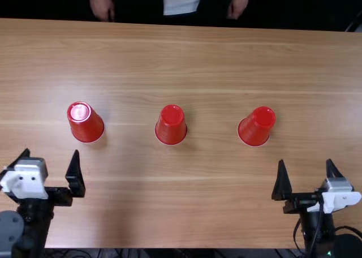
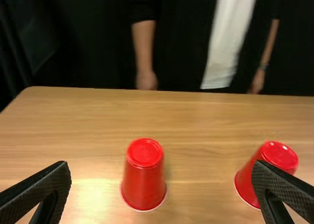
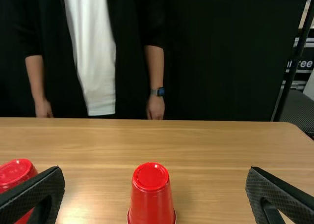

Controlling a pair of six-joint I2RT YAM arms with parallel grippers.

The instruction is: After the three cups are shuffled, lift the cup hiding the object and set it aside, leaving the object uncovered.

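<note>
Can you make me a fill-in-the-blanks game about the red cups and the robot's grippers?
1. There are ___ red cups on the table.
2. Each cup stands ___ down.
3. The left gripper and right gripper are both ___, holding nothing.

Missing words: three; upside; open.

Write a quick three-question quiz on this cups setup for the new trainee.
1. True or false: the left gripper is shut on a cup.
2. How many red cups stand upside down on the table?
3. Which cup stands nearest the right gripper? A) left B) middle C) right

Key: 1 false, both grippers are open and hold nothing; 2 three; 3 C, the right cup.
</note>
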